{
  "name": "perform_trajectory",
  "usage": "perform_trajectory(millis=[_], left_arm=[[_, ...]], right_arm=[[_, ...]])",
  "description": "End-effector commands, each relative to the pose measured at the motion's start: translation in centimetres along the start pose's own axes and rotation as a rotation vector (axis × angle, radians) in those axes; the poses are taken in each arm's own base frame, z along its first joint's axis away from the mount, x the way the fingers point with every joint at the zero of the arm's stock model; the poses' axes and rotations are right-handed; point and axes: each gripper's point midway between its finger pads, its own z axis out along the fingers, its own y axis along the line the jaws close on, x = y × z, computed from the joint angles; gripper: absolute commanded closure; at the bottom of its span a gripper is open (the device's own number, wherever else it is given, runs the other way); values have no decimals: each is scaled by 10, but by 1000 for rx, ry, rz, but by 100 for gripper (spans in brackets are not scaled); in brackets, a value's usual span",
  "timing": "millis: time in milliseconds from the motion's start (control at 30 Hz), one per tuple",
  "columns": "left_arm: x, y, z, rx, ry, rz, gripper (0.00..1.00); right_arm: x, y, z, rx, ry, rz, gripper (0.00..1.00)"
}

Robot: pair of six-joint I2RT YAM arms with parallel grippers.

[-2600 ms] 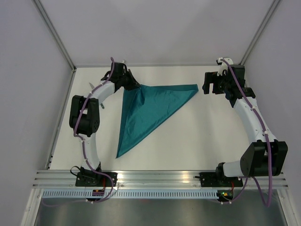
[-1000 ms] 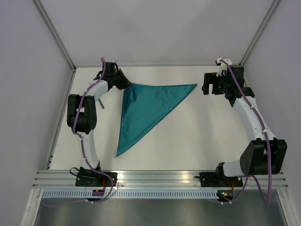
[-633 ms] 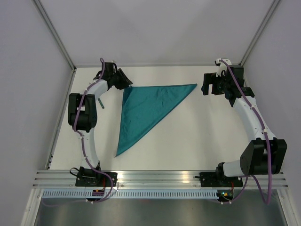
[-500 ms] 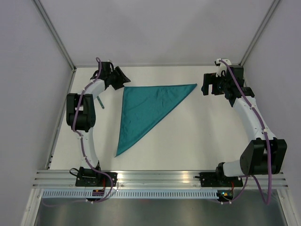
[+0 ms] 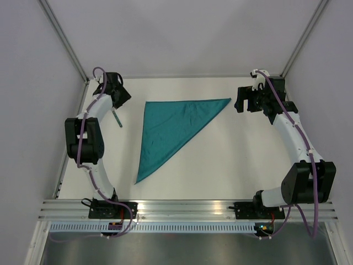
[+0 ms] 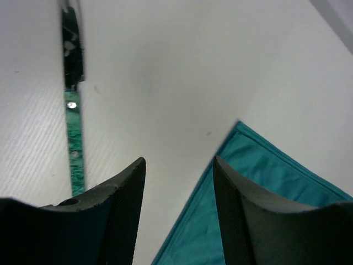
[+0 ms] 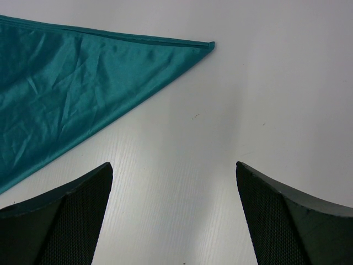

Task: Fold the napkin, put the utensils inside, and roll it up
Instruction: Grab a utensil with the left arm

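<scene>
Both sets of fingers are spread and empty: the left gripper (image 6: 178, 160) has released the soft teal triangular-folded cloth napkin (image 5: 171, 124) and backed off leftward; it lies flat between that and the right gripper (image 7: 173, 165).

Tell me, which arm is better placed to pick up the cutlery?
Probably left. The left end effector, open, hovers beside the slim green-handled utensil; the right end effector hangs to the right of the folded teal cloth napkin.
</scene>
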Motion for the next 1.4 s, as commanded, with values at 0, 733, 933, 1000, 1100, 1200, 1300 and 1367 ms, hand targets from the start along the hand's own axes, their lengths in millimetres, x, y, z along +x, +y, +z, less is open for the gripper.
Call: perform_trajectory(millis=[0, 733, 933, 1000, 1100, 1200, 1300, 1367], left_arm=[[3, 46, -11, -208, -19, 33, 43], [35, 110, 45, -375, 199, 39, 54], [44, 118, 49, -396, 231, 56, 69], [49, 123, 50, -411, 257, 69, 77], [51, 125, 48, -418, 271, 86, 88], [51, 126, 45, -414, 278, 108, 98], [44, 119, 37, -384, 268, 129, 98], [36, 110, 31, -352, 253, 157, 98]], right_arm=[[-15, 5, -7, -20, -29, -7, 3], [-14, 9, -7, -43, -23, -15, 4], [-13, 9, -7, -46, -24, -19, 5], [-13, 10, -7, -49, -23, -19, 5], [-13, 11, -8, -55, -22, -18, 5], [-13, 13, -7, -65, -20, -16, 5], [-13, 14, -7, -70, -19, -17, 5], [-13, 14, -7, -72, -18, -16, 5]])
